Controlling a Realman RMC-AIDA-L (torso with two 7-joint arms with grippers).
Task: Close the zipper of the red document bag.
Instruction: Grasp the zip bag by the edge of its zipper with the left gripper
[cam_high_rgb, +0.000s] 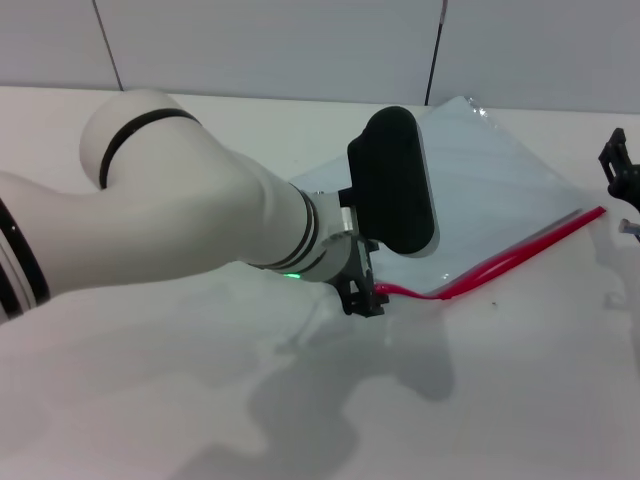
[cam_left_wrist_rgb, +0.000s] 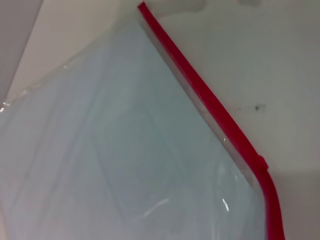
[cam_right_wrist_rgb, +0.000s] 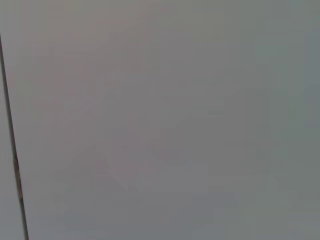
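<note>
Translucent pale-blue plastic is what you are working over: the red document bag (cam_high_rgb: 500, 190) lies flat on the white table (cam_high_rgb: 200, 400), right of centre in your head view, turned at an angle so one corner points toward the far wall. Its near long edge carries the zipper (cam_high_rgb: 520, 255), a thin bright-red strip that runs from the right side of the bag down and leftward, bending up slightly near its left end.

Your left gripper (cam_high_rgb: 366, 292) sits right at that left end of the strip, where the red line stops at the dark fingers. The bulk of your left wrist covers part of the gripper, so you cannot tell how far the fingers are parted or whether they have hold of the strip. Your left wrist camera shows the zipper (cam_left_wrist_rgb: 215, 107) crossing the picture as a straight red band along the bag's edge (cam_left_wrist_rgb: 125, 150), kinking at a small step before it curves on; bare table lies on the other side of the band, with one small dark speck (cam_left_wrist_rgb: 258, 107) on it.

Your right gripper (cam_high_rgb: 622, 170) shows only as a dark shape at the right border of the head view, just beyond the far end of the zipper; its fingers cannot be read.

You have open white tabletop in front of the zipper edge and to the left of the bag.
</note>
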